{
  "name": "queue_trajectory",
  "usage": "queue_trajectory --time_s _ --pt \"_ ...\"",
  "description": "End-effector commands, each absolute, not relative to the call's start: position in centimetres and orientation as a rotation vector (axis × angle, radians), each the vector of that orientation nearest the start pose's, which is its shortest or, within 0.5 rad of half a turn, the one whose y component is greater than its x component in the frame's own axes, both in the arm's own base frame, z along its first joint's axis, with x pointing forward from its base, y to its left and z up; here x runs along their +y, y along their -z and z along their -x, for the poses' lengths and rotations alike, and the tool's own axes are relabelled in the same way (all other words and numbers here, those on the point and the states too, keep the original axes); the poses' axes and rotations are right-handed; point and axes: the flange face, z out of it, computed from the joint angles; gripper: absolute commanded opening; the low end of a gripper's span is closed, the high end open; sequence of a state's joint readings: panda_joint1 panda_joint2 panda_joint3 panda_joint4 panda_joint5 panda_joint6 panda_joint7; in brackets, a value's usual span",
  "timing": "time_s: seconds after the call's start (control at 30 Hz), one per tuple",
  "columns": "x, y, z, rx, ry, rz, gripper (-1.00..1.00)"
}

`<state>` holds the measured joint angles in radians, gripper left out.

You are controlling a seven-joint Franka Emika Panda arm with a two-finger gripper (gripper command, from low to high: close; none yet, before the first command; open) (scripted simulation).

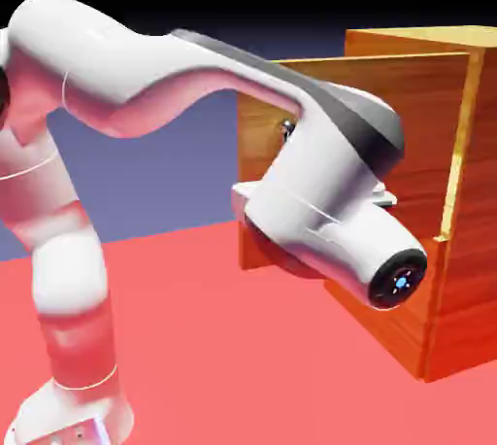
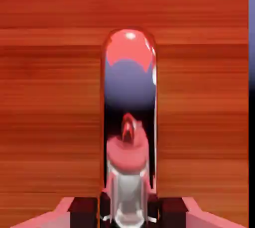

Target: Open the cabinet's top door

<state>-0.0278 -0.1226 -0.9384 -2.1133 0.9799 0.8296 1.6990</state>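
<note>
The top door (image 1: 340, 142) of the cabinet (image 1: 466, 268) stands swung partly open; the pincer (image 2: 128, 217) grips its silver handle (image 2: 128, 97). Pulling should follow the door's arc, keeping the grip square.

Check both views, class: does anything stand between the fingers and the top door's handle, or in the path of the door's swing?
Nothing visible does. In the hand view the handle sits right at the gripper. In the exterior view the top door is swung partly out from the cabinet, with only the arm beside it.

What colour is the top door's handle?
Mirror-like silver handle, reflecting red and violet; clearest in the hand view.
</note>
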Motion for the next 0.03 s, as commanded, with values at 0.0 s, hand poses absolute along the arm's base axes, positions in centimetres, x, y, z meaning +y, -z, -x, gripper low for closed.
queue_trajectory --time_s 0.0 --pt "-27.12 -49.90 -30.82 1.763 -1.725 0.677 -1.00"
